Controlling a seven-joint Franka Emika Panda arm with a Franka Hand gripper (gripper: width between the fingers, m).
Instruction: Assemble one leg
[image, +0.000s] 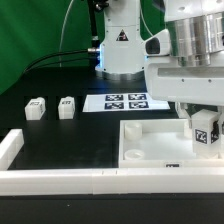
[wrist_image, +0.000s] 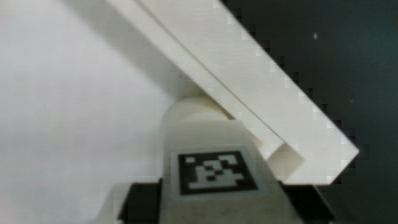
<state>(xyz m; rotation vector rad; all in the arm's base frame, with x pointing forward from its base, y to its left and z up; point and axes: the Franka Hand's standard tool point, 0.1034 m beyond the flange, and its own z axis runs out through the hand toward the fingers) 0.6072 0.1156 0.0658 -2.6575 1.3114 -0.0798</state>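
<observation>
Hand (image: 207, 133) grips one leg (image: 207, 131), you see, inside the tray (image: 140, 150). Two spare legs (image: 50, 107) rest apart on your tabletop (image: 60, 135).

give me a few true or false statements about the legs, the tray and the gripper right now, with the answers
1. The gripper holds a tagged leg over the tray. True.
2. Four loose legs stand on the table at the exterior view's left. False: two show there, one and another.
3. The marker board lies flat on the table beyond the tray. True.
4. The held leg is lying inside the tray's middle. False: in the wrist view the leg sits by the tray's raised rim.
5. The two loose legs are stacked. False: they stand side by side, apart.
</observation>
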